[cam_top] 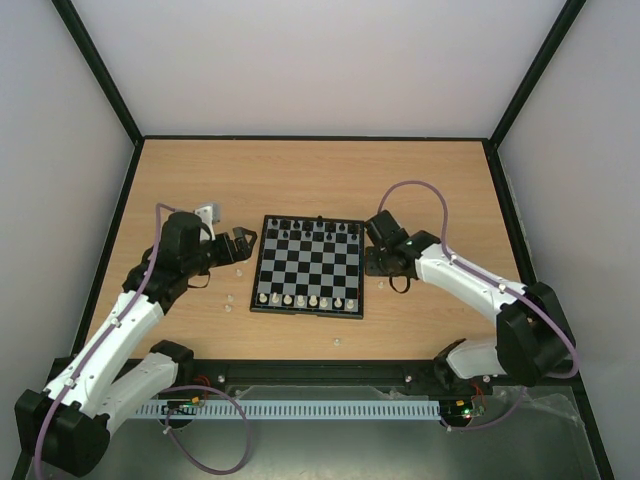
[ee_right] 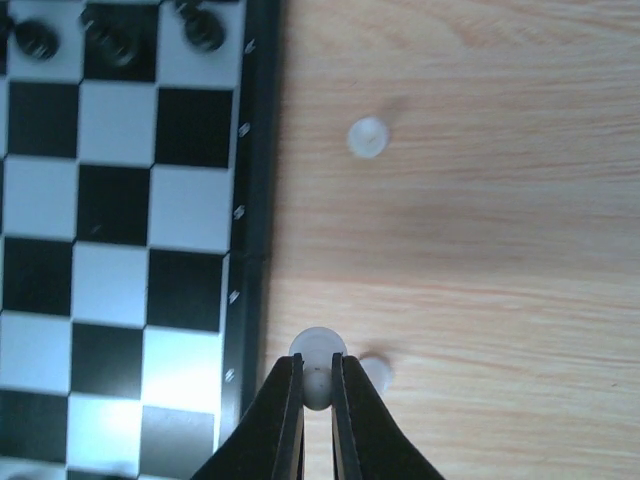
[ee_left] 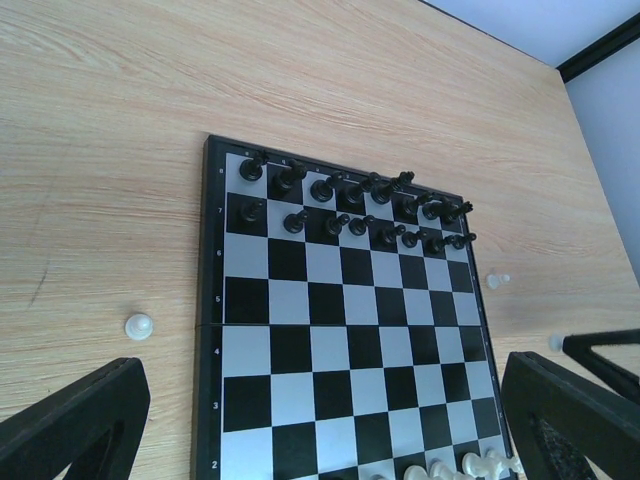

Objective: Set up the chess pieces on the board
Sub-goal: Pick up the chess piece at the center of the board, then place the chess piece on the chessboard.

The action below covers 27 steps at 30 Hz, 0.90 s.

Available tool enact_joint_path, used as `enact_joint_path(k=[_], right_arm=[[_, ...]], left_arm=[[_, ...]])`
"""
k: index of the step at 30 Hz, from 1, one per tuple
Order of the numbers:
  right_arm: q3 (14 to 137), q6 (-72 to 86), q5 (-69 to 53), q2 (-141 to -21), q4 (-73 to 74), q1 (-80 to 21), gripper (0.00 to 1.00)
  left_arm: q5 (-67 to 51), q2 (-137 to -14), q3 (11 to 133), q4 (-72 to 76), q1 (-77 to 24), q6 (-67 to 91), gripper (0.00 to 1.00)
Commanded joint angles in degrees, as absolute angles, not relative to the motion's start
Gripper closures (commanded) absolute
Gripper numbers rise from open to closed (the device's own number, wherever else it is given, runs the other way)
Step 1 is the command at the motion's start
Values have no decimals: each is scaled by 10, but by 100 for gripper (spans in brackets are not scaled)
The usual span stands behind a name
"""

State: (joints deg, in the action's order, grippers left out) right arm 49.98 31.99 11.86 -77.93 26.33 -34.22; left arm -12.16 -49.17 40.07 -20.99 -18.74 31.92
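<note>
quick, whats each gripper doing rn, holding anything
left gripper: open, holding nothing
right gripper: closed on a whitish chess piece

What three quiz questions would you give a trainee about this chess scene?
1. True or false: the black pieces stand in two rows at one end of the board.
2. The right claw is: A, open; B, shut on a white piece; C, shut on a black piece.
3. Which claw stands open?
Key: 1 true; 2 B; 3 the left claw.
</note>
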Motion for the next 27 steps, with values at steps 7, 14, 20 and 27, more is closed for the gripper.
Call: enact_joint_path(k=[7,14,20,27], right_arm=[[513,358,100,-763,322,-450,96],[514,382,108,-814,306,-503,96],[518,387,116,-838,301,-508,96],[524,384,110,-863,296,-508,95]], left_arm=[[-111,-488,402,-210,-197,328,1],[-109,-485,398,-210,-203,331,1],[-107,-481,398,-213,-206,330,1],[-108,-480,400,-215,-206,329,1]])
